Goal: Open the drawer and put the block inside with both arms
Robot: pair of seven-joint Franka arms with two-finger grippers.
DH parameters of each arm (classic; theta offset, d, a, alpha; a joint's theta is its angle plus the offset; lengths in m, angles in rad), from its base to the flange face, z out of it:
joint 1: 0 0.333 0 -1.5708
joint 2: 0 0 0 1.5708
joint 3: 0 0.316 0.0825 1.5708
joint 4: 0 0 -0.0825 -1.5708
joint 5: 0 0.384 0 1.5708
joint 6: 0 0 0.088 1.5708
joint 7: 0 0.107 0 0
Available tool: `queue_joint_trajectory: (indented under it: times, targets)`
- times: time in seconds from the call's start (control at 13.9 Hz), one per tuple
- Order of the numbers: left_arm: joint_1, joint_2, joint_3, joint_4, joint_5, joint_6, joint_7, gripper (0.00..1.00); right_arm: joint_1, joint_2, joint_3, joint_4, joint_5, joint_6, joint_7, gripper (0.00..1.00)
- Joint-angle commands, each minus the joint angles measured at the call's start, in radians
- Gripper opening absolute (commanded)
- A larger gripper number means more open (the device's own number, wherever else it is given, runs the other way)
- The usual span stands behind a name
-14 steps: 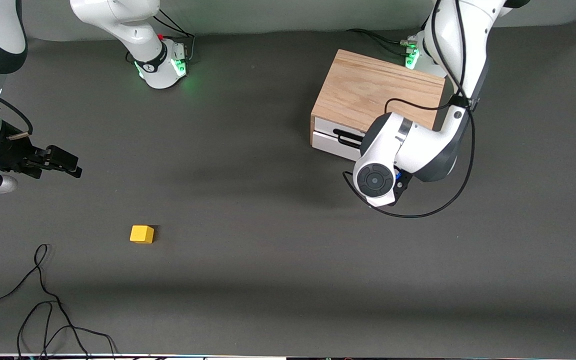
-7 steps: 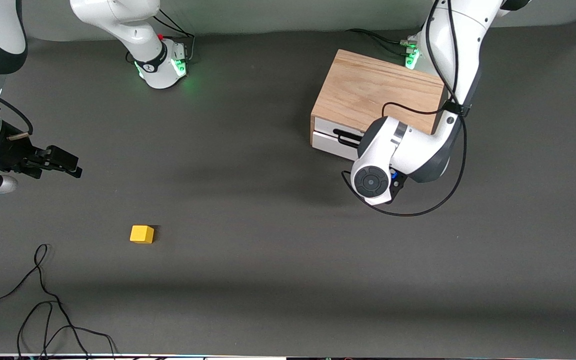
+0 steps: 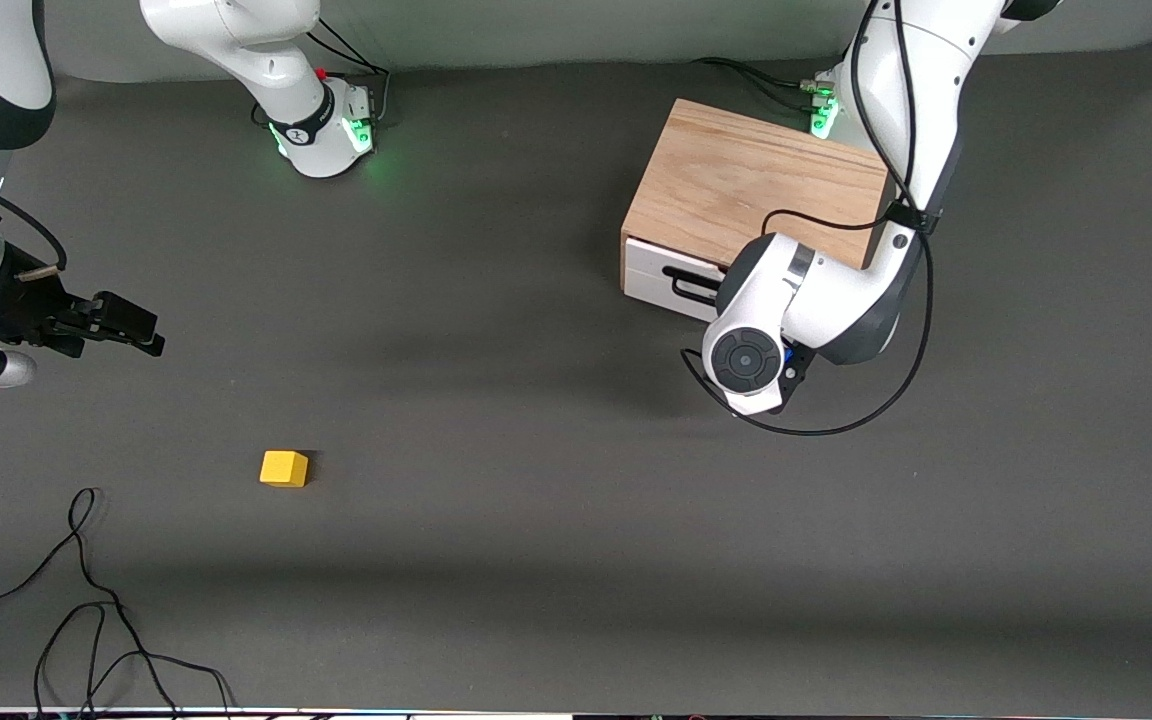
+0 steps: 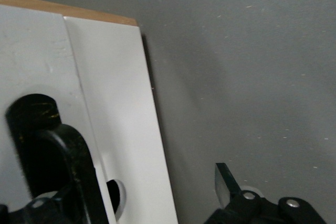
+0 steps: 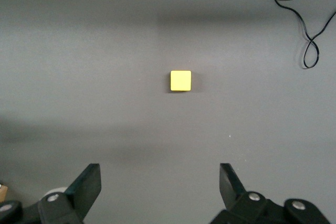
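The light wooden box (image 3: 751, 180) stands toward the left arm's end of the table. Its white drawer (image 3: 658, 268) with the black bar handle (image 3: 694, 285) looks slightly open. The left arm's wrist hangs low in front of the drawer and hides its gripper in the front view. In the left wrist view the left gripper (image 4: 157, 190) is open against the drawer front (image 4: 121, 119), with the handle (image 4: 50, 150) by one finger. The yellow block (image 3: 284, 468) lies on the table toward the right arm's end. The right gripper (image 3: 136, 332) waits open and empty above the table, and its wrist view shows the block (image 5: 180, 80).
Loose black cables (image 3: 86, 610) lie at the table's corner nearest the front camera at the right arm's end, and also show in the right wrist view (image 5: 310, 24). The arm bases (image 3: 326, 130) stand along the edge farthest from the front camera. The dark mat (image 3: 536, 500) lies between block and box.
The left arm's wrist has moved a little closer to the drawer front. The right arm and the block have not moved.
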Motion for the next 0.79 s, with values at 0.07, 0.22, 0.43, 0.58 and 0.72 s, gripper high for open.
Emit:
queue_joint_trajectory:
  times: [0.07, 0.22, 0.43, 0.58, 0.72]
  targets:
    - [0.006, -0.013, 0.008, -0.003, 0.006, 0.083, 0.003, 0.99, 0.004, 0.017, -0.004, 0.031, 0.005, -0.011, -0.008, 1.00]
    - [0.007, -0.016, 0.008, 0.016, 0.024, 0.092, 0.005, 0.99, 0.004, 0.016, -0.004, 0.031, 0.005, -0.010, -0.008, 1.00]
    - [0.006, -0.016, 0.009, 0.022, 0.054, 0.138, 0.005, 0.99, 0.003, 0.017, -0.004, 0.035, 0.005, -0.010, -0.008, 1.00]
    - [0.007, -0.016, 0.009, 0.034, 0.070, 0.152, 0.005, 0.99, 0.003, 0.017, -0.004, 0.039, 0.005, -0.010, -0.008, 1.00]
    - [0.006, -0.015, 0.009, 0.043, 0.092, 0.155, 0.005, 0.99, 0.003, 0.017, -0.004, 0.039, 0.005, -0.011, -0.006, 1.00]
